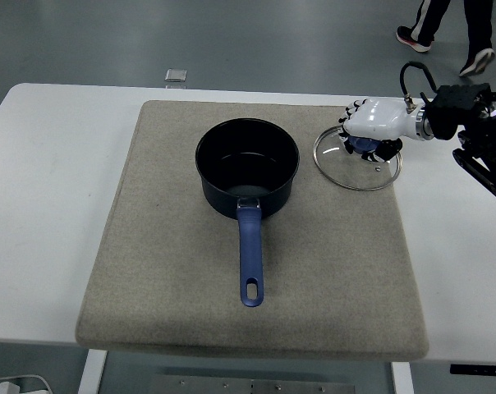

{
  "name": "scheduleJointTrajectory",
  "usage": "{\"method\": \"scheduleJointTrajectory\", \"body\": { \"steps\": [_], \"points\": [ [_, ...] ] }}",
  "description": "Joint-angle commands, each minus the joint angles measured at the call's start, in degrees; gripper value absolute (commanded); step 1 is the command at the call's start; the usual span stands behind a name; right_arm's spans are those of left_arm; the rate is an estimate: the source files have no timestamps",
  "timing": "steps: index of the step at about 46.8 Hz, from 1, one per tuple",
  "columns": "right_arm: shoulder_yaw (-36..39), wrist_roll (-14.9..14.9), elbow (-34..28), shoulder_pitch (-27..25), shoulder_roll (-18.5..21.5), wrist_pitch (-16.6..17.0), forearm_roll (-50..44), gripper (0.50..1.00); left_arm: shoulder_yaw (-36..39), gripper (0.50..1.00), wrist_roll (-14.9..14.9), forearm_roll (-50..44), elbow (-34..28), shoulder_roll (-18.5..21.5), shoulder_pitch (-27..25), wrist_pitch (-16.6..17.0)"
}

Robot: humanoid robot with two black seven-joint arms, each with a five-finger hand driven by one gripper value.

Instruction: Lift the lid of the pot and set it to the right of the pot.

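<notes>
A dark blue pot [248,164] stands uncovered on the grey mat [166,271], its blue handle [250,263] pointing toward the near edge. The glass lid [356,171] lies flat on the mat's far right corner, to the right of the pot, with its blue knob [364,145] showing. My right hand [360,130], white-backed, hovers just over the knob. Its fingers are spread and loosened off the knob, holding nothing. The left arm is out of view.
The mat covers most of the white table [51,205]. A small grey square object [176,75] lies at the far edge. A person's legs [449,25] show on the floor at the top right.
</notes>
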Motion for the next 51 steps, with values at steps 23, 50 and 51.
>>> {"method": "scheduleJointTrajectory", "body": {
  "steps": [23,50,51],
  "points": [
    [-0.01,0.0,0.27,1.93,-1.07,0.37,-0.03,0.907,0.0,1.0,0.0,0.0,0.0,0.0,0.01,0.0],
    [-0.27,0.0,0.35,3.42,-0.89,0.72,-0.03,0.907,-0.09,1.0,0.0,0.0,0.0,0.0,0.01,0.0],
    [-0.27,0.0,0.35,3.51,-0.98,0.72,-0.03,0.907,0.0,1.0,0.0,0.0,0.0,0.0,0.01,0.0]
  ]
}}
